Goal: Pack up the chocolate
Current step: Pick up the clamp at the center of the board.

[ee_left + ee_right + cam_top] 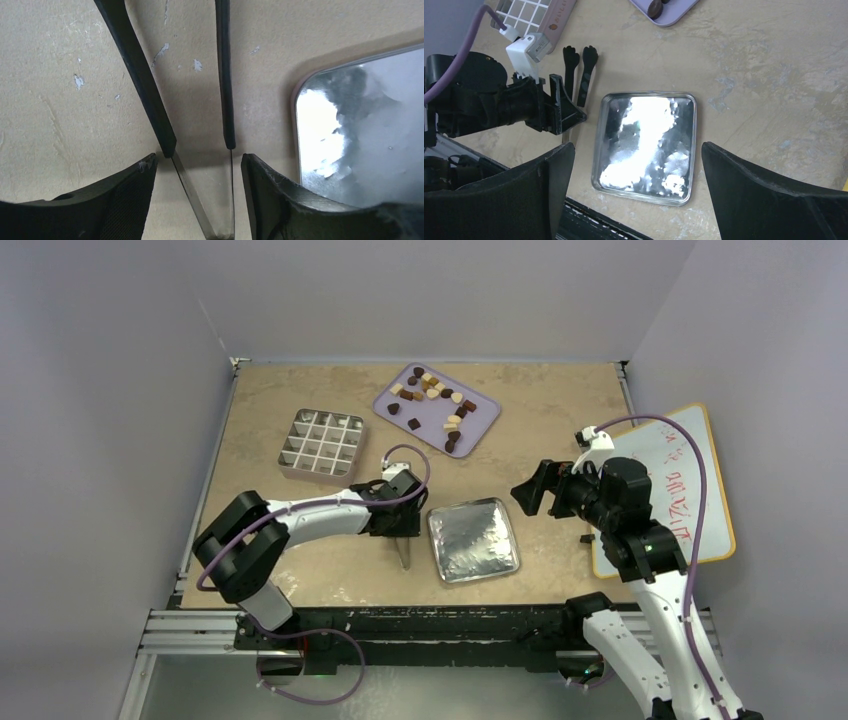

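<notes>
Left claw (199, 161) is low over the surface (60, 115), jaws spread. One finger (125, 197) sits on each side of the black tweezers (150, 95), with a thin gap on both sides, so it is not pinching them. 1 pair of tweezers: 2 black arms, with bare metal handle ends meeting at the near end between the fingers. They lie flat on the surface just left of the silver square tray (473, 539), not touching it. 1 silver tray, shiny, at near-centre.

Right claw (638, 147) is in the air, jaws spread wide and holding nothing. It is right of the silver tray, and its wrist camera looks down on that tray.

Chocolate (452, 440): every piece in view sits on the lilac tray (485, 418) at far-centre, well apart from both claws. Roughly 20 pieces in dark brown, mid-brown and cream; several touch, so an exact count cannot be told. 1 lilac tray, turned diagonal.

1 metal grid box (318, 475) is left of the lilac tray and on the far side of the left claw. Its dividers look 4 by 4, so 16 cells.

1 whiteboard (690, 455) with an orange rim and red writing is at the right edge, partly under the right arm.
</notes>
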